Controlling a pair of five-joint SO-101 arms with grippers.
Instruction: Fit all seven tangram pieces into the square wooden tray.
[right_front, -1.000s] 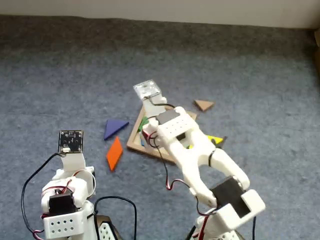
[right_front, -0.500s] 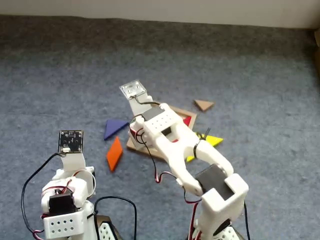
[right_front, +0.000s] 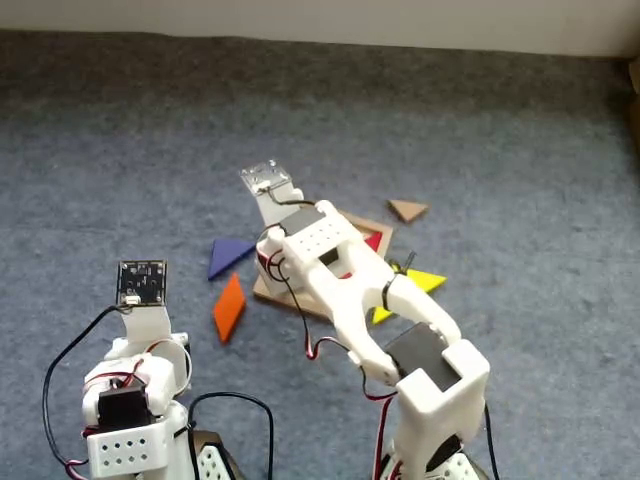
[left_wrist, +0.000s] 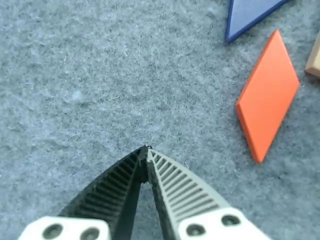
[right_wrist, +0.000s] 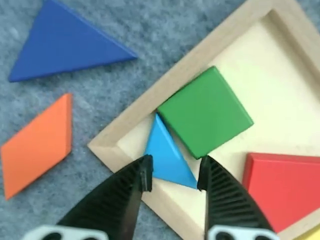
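- The wooden tray (right_wrist: 125, 129) is partly filled; seating the light blue triangle (right_wrist: 167, 161) is judged the step in hand;
- the right gripper (right_wrist: 174, 172) is held open astride it; the left gripper (left_wrist: 146, 161) is clenched empty;
- the triangle is lodged in the tray's corner, its long edge along the green square (right_wrist: 205, 112); a seating nudge is called for.

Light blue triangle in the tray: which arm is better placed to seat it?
Right, probably: the open right hand flanks the light blue triangle inside the tray; the left hand sits shut over carpet.
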